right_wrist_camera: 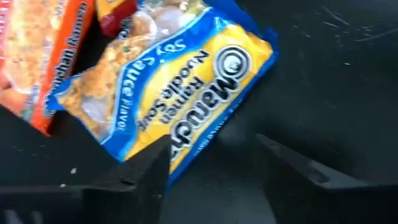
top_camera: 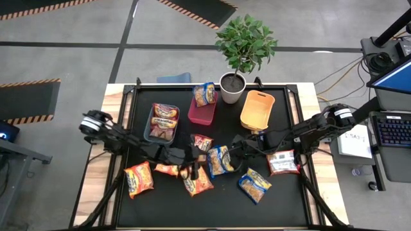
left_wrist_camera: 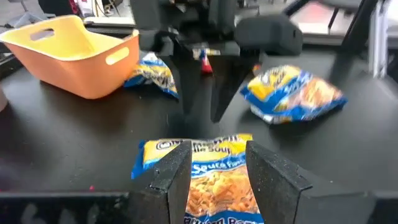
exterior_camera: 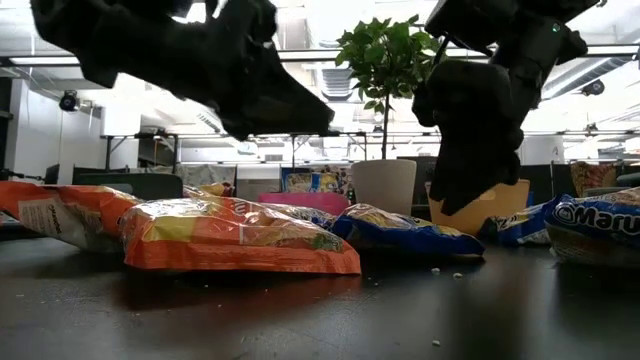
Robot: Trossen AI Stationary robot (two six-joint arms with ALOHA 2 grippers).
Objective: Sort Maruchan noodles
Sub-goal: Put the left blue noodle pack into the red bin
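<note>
A blue-yellow Maruchan packet lies flat on the black table between my two grippers. My left gripper hangs open just left of it and above the table. In the left wrist view the packet shows between the fingers. My right gripper is open at the packet's far right, also above the table. In the right wrist view the packet lies ahead of the fingers. Orange packets, a red packet and another blue one lie around.
A grey-teal bin holds red-maroon packets. A red bin has a blue packet at its far rim. An orange bin stands right of a potted plant. One more packet lies under my right arm.
</note>
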